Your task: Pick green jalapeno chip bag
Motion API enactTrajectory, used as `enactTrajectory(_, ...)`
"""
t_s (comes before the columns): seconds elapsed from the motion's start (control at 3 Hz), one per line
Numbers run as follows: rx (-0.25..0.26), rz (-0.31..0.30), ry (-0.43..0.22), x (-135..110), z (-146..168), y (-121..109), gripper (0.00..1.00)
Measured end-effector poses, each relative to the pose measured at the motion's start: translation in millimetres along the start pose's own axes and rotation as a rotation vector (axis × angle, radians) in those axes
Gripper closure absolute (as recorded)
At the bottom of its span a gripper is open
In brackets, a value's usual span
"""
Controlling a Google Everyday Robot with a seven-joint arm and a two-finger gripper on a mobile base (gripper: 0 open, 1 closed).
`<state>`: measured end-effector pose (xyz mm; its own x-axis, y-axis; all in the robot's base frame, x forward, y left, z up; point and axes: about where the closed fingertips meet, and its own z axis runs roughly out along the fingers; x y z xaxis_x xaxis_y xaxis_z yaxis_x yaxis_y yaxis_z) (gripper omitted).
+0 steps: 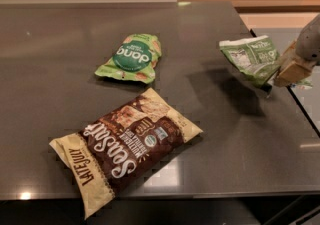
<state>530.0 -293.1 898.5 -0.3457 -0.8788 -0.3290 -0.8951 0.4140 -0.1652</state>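
Camera view, hand (278, 76) far right, gripping green jalapeno chip bag (249, 57)

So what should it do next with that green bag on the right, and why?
Probably a small lift straight up. The pincer at the right edge of the table grips the green jalapeno chip bag by its right side. The bag looks tilted and raised, with its shadow cast below it. Rising would carry it clear of the surface.
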Motion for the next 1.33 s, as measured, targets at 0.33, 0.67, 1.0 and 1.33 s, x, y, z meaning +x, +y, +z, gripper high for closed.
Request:
enactTrajectory(0.33,0.005,0.008,-0.092,-27,-38,2,1.00)
enactTrajectory(0.67,0.009,0.002,-0.157,-51,-68,2,1.00)
enactTrajectory(1.0,0.029,-0.014,-0.207,-71,-94,1,1.00)
enactTrajectory(1.33,0.029,-0.014,-0.207,-71,-94,1,1.00)
